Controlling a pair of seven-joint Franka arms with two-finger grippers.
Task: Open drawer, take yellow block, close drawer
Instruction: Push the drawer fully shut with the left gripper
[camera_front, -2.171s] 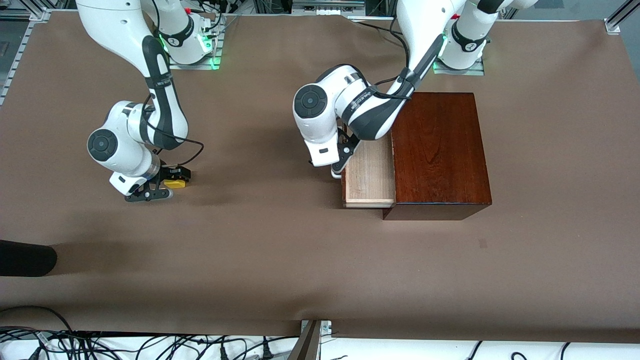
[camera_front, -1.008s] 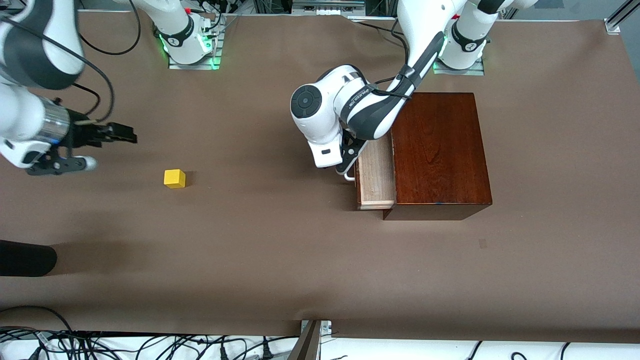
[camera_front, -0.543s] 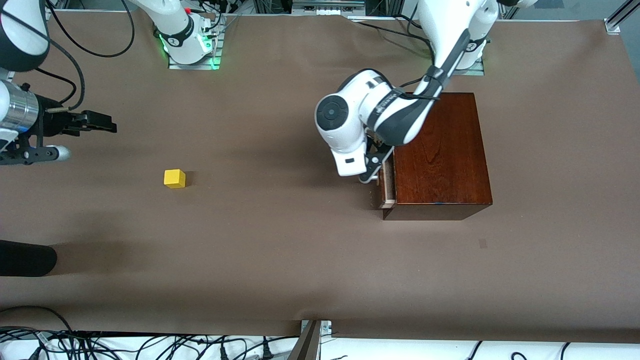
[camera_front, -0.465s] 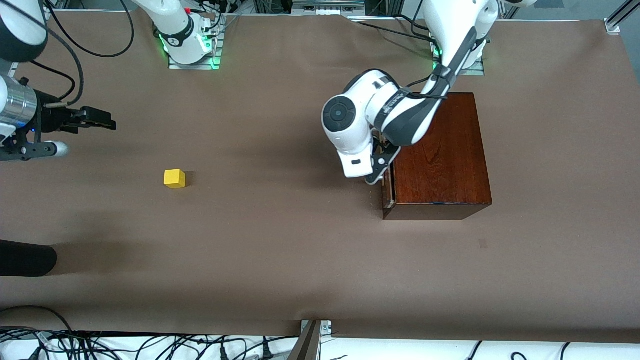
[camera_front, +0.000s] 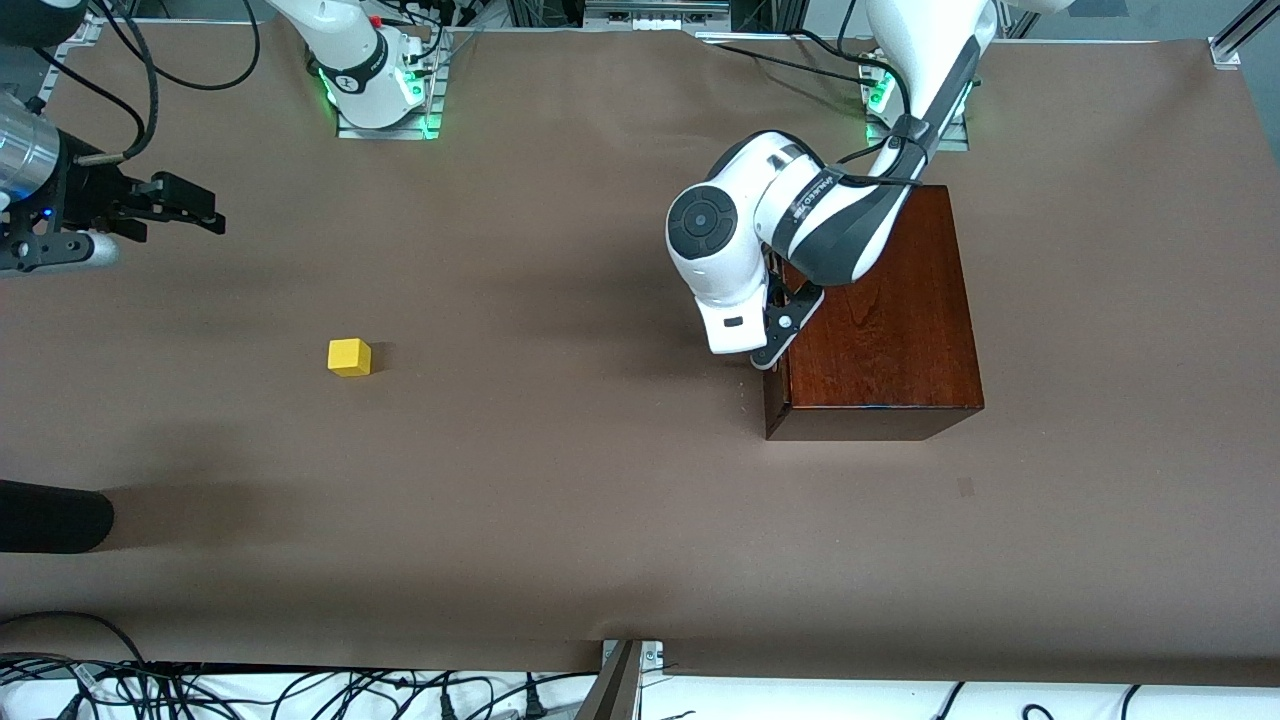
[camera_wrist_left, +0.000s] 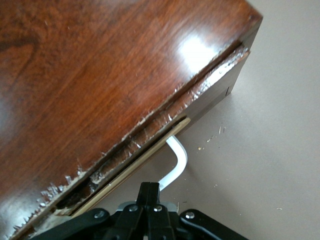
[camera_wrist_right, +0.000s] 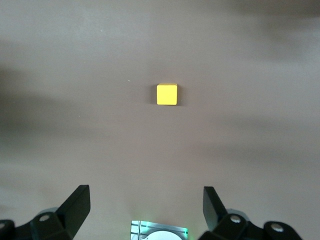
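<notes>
Drawer (camera_front: 772, 385): shut into dark reddish box, right of centre. Yellow block (camera_front: 349, 357): small cube, left-centre on table.

wooden box (camera_front: 880, 300): dark reddish-brown wood, polished to a gloss, glare seen on top; edge finish chipped and rough
drawer (camera_wrist_left: 150, 150): pale raw wood strip seen at the seam, matt
handle (camera_wrist_left: 176, 165): smooth white loop, looks like plastic
yellow block (camera_front: 349, 357): plain matt faces, material can't be told
counter (camera_front: 540, 500): covered in a matt brown sheet, cloth or paper
left gripper (camera_wrist_left: 149, 205): black matt plastic
arm shells: glossy white plastic
</notes>
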